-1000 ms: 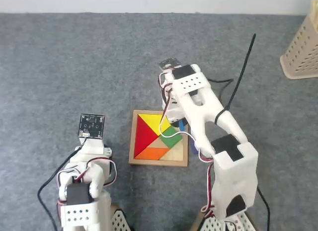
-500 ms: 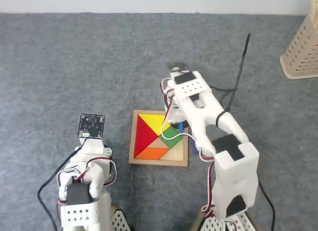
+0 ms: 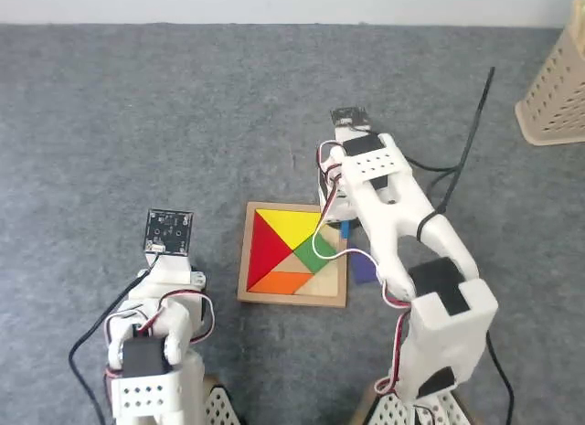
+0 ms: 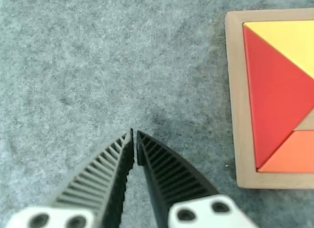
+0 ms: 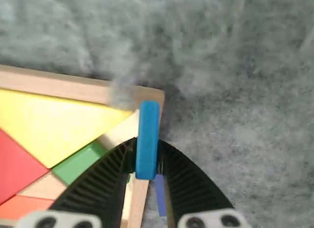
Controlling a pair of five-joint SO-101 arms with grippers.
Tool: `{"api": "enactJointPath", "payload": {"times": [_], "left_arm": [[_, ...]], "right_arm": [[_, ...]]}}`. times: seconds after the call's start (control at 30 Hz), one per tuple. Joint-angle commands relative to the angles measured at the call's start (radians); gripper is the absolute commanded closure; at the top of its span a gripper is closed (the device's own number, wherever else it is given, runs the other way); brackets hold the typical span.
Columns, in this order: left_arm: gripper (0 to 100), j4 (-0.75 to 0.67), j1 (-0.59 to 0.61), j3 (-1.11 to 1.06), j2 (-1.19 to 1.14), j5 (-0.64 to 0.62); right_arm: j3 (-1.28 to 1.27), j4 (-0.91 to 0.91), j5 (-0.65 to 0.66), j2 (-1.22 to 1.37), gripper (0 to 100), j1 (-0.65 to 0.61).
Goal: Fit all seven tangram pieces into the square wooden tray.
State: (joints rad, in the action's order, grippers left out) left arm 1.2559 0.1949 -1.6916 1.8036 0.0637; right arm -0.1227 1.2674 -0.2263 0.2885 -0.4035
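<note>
Left arm [image 3: 154,343]: at the near left of the high view, well apart from the tray. From above, its own body covers its gripper.
Left gripper [image 4: 134,135]: ribbed fingers pressed together with nothing between them. The tips are over bare grey carpet [image 4: 73,51], near the tray's left rim.
Tray [image 3: 244,253]: square, wooden, flat on the carpet between the two arms. The left wrist view cuts it off at the frame edge. In the high view the right arm [image 3: 393,215] covers its far right corner.
Pieces in tray: yellow triangle [image 3: 291,225] along the far side, red triangle [image 3: 264,247] along the left side, orange piece [image 3: 279,282] near left, green piece [image 3: 316,255] toward the right, pale wood pieces [image 3: 321,281] near right. A white wire [image 3: 313,246] crosses above the green piece, so you lose part of its outline.
Right gripper [image 5: 146,141]: fingers clamped on the blue piece [image 5: 148,117], which stands on its thin edge over the tray's far right corner. You cannot tell whether it touches the rim.
Second bluish piece [image 3: 363,268]: on the carpet just beside the tray's right rim, partly under the right arm. Its shape is hard to make out.
Black cable [image 3: 462,164]: runs across the carpet behind the right arm.
Slatted basket [image 3: 558,82]: far right, cut off by the frame edge, well apart from the tray.
</note>
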Motion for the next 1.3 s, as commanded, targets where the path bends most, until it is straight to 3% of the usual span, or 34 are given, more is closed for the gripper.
{"api": "enactJointPath", "payload": {"times": [0.0,0.33,0.6,0.77,1.27], "left_arm": [[99,0.008,0.000,0.007,0.020,0.005],[99,0.008,0.000,0.007,0.020,0.005],[99,0.008,0.000,0.007,0.020,0.005],[99,0.008,0.000,0.007,0.020,0.005],[99,0.008,0.000,0.007,0.020,0.005]], "right_arm": [[-0.006,0.008,0.025,-0.073,99.1,0.010],[-0.015,0.001,0.043,-0.025,98.9,0.007],[-0.014,0.022,0.083,-0.019,98.7,-0.088],[-0.014,0.027,0.083,-0.019,91.5,-0.088],[-0.012,0.025,0.083,-0.028,91.5,-0.097]]}}
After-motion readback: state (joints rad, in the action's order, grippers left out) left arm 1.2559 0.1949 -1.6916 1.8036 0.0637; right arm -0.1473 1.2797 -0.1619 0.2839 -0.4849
